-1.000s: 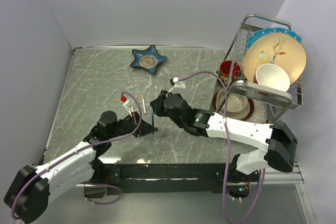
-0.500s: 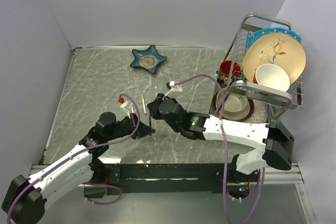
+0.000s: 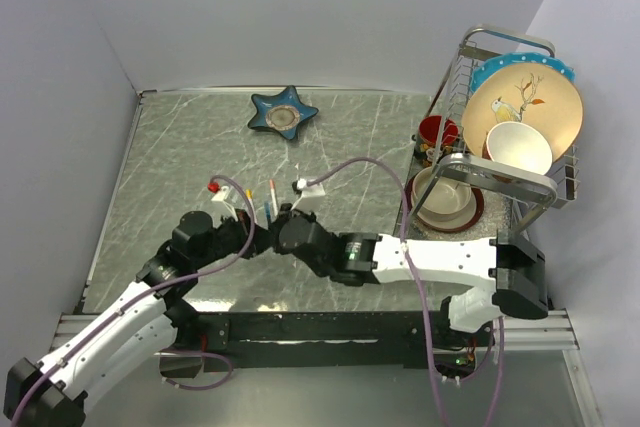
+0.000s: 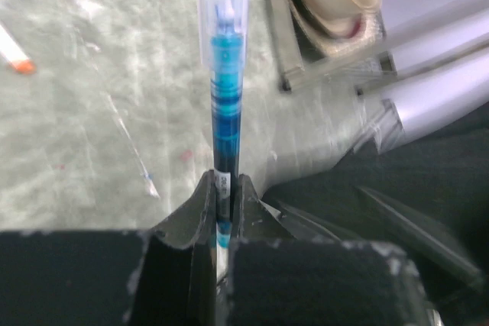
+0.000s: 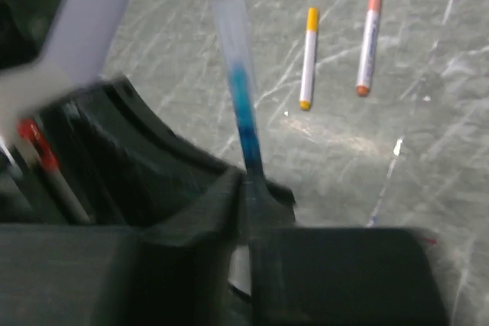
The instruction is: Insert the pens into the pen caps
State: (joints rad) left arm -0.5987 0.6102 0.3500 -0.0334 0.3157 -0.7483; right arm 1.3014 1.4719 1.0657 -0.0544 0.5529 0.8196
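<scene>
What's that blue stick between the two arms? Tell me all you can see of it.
It is a thin blue pen: blue ink inside a clear plastic barrel, dark lower down. The left pincer clamps its near end, and the right pincer looks closed on it too. It sticks out away from both arms.

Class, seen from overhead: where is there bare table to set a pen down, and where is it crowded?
Free: the marble left of the star dish, and the strip between it and the dish rack. Crowded: by the lying pens, where left gripper and right gripper meet.
</scene>
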